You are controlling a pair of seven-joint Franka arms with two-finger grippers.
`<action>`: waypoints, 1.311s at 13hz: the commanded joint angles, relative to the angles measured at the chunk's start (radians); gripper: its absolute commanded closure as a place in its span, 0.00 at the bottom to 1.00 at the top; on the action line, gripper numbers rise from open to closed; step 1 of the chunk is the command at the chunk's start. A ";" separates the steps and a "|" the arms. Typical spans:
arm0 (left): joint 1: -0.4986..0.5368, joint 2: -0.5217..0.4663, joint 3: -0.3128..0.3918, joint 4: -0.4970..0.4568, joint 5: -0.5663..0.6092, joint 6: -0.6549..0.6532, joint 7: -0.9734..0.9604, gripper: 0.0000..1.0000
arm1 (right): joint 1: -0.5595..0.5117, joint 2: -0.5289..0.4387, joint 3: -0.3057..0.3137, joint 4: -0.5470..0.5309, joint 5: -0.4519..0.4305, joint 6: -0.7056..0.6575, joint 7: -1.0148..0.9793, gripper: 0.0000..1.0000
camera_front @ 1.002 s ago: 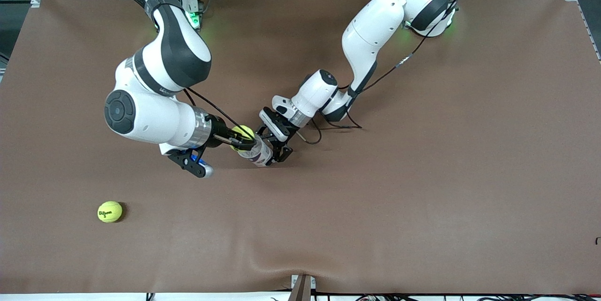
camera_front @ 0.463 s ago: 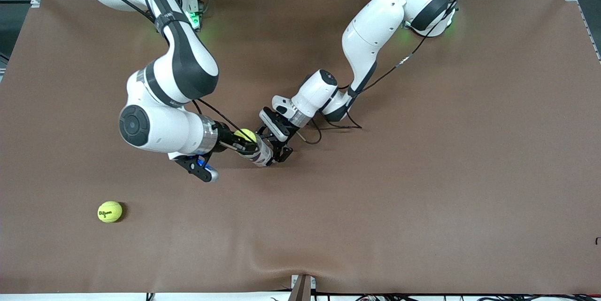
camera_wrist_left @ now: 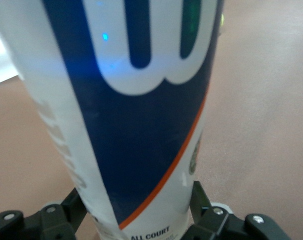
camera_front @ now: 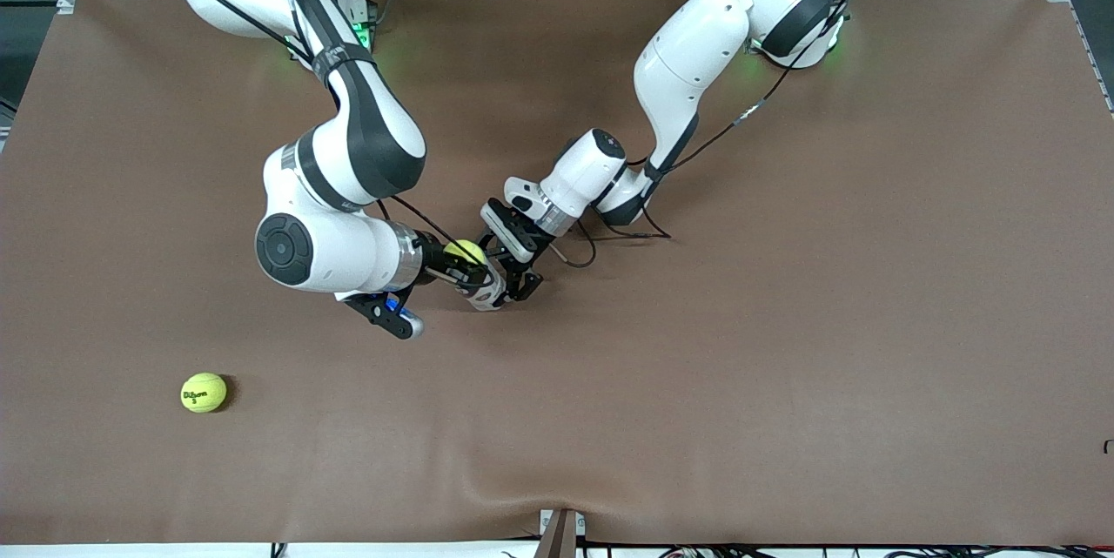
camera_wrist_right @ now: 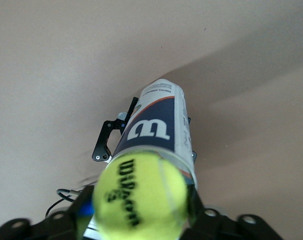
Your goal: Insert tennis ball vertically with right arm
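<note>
A tennis ball [camera_front: 464,252] is seen at the open mouth of a tennis ball can [camera_front: 484,289], which is held upright above the middle of the table [camera_front: 783,349], well away from every edge, so that the ball can be dropped in from above. The can is clamped low on its body by the left gripper [camera_front: 509,286], whose fingers [camera_wrist_left: 201,200] are pressed against both sides of the printed label; this grip is judged to serve as a fixture, the opening being kept steady and upward while the other arm works. The right gripper [camera_front: 459,269] is positioned directly over the can, the ball lying between its fingers [camera_wrist_right: 194,202], which flank it closely in the right wrist view. Whether the ball is gripped or already freed cannot be told from the views, since the fingers are blurred at the ball's sides. The ball is lined up with the can's rim and appears to rest at or just above it, so the insertion is judged to be at the release stage and not yet completed. A clean vertical alignment is required, because a ball set off-centre could catch on the rim or tip the can in the left gripper. A second tennis ball [camera_front: 204,393] is left on the table toward the right arm's end, nearer the front edge, well apart from both arms.
</note>
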 commanded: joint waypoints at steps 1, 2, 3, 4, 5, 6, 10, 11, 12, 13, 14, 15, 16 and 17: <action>-0.012 0.005 0.006 0.017 -0.013 0.019 -0.010 0.14 | 0.006 0.001 -0.006 0.014 0.001 -0.001 0.015 0.00; -0.012 0.005 0.006 0.019 -0.013 0.019 -0.010 0.14 | 0.003 -0.002 -0.006 0.016 0.001 -0.002 0.013 0.00; -0.010 0.005 0.006 0.019 -0.013 0.019 -0.010 0.14 | -0.001 -0.005 -0.006 0.019 0.002 -0.002 0.013 0.00; -0.010 0.007 0.006 0.018 -0.013 0.019 -0.010 0.14 | -0.004 -0.008 -0.006 0.024 0.005 -0.004 0.010 0.00; -0.010 0.007 0.006 0.018 -0.013 0.019 -0.010 0.14 | -0.011 -0.014 -0.008 0.028 0.006 -0.007 0.007 0.00; -0.010 0.007 0.006 0.018 -0.013 0.019 -0.010 0.14 | -0.021 -0.018 -0.011 0.028 0.002 -0.007 0.002 0.00; -0.009 0.008 0.006 0.014 -0.013 0.019 -0.010 0.13 | -0.124 -0.048 -0.015 0.027 -0.039 -0.016 -0.141 0.00; -0.010 0.008 0.006 0.014 -0.013 0.021 -0.010 0.13 | -0.162 -0.047 -0.014 0.025 -0.083 -0.044 -0.183 0.00; -0.010 0.008 0.006 0.014 -0.013 0.019 -0.010 0.14 | -0.193 -0.044 -0.014 0.025 -0.124 -0.064 -0.232 0.00; -0.010 0.008 0.006 0.014 -0.013 0.019 -0.010 0.14 | -0.224 -0.041 -0.014 0.022 -0.148 -0.067 -0.281 0.00; -0.010 0.008 0.006 0.014 -0.013 0.019 -0.010 0.14 | -0.247 -0.038 -0.014 0.017 -0.157 -0.067 -0.319 0.00; -0.009 0.007 0.006 0.016 -0.013 0.019 -0.010 0.14 | -0.277 -0.033 -0.014 0.017 -0.175 -0.067 -0.376 0.00; -0.009 0.007 0.006 0.017 -0.013 0.019 -0.010 0.14 | -0.302 -0.025 -0.014 0.017 -0.200 -0.065 -0.440 0.00; -0.009 0.007 0.008 0.019 -0.013 0.019 -0.010 0.14 | -0.325 -0.012 -0.014 0.017 -0.238 -0.059 -0.499 0.00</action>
